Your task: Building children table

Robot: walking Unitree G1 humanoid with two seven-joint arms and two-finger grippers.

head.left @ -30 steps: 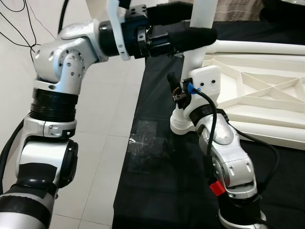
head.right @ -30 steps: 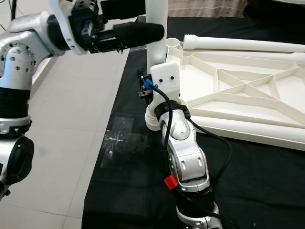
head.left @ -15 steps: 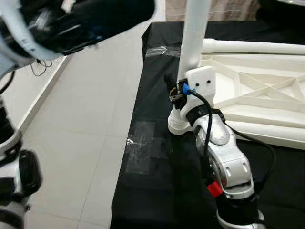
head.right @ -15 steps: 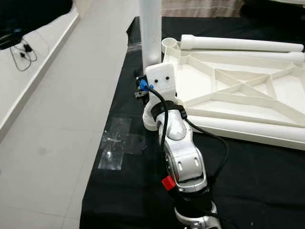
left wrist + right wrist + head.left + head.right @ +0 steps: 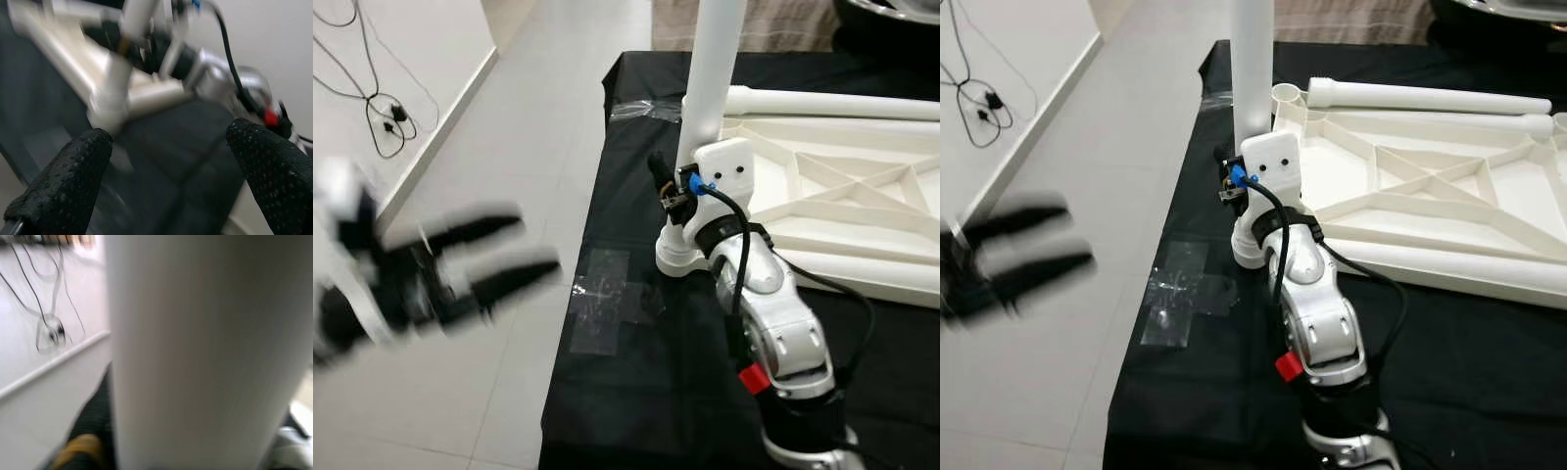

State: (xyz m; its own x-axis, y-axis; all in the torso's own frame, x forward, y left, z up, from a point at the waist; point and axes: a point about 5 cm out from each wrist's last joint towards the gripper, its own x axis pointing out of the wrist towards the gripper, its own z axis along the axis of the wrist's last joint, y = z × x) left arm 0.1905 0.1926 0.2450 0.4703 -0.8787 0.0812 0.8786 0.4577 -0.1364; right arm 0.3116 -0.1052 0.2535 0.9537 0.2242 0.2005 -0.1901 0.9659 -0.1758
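Right arm steadies the upright white plastic table leg (image 5: 713, 69) at the corner of the upturned white ribbed tabletop (image 5: 1449, 186)

Right gripper (image 5: 674, 196) at leg's base, finger spread can't be made out; left gripper (image 5: 494, 257) empty, fingers apart, blurred above pale tiled floor (image 5: 529, 127); black cloth (image 5: 1489, 352) underneath

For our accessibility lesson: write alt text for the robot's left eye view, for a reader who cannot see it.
The robot's right arm reaches to an upright white table leg standing at the corner of an upside-down white tabletop on a black mat. The left gripper, blurred, hangs with fingers apart over the tiled floor.
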